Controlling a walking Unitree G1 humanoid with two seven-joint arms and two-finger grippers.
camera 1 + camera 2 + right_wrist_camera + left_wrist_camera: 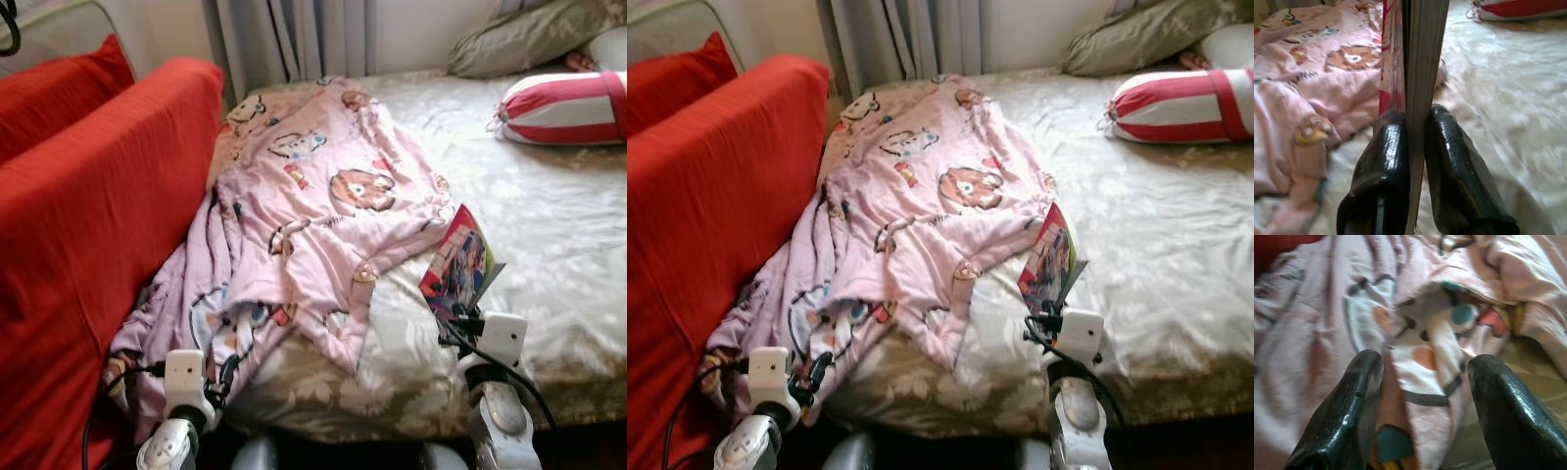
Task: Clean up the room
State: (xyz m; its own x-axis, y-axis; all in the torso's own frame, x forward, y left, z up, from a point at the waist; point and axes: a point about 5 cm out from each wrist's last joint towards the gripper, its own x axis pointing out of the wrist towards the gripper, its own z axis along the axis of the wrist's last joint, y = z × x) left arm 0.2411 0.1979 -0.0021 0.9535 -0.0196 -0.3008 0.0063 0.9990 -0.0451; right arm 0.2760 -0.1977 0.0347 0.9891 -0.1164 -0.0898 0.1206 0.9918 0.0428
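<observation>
Right wrist view: the right tool (1415, 147) is clamped on the lower edge of a thin book (1418, 58), which stands upright on edge above the bed (549, 225), just beside the pink blanket's (313, 206) right hem. The left tool (1425, 396) is wide open, holding nothing, its fingers (1352, 401) straddling a fold of that blanket directly ahead, near its corner by the red sofa (88, 215).

Left end effector (1422, 396) apparently spread; right (1415, 166) clamped
</observation>
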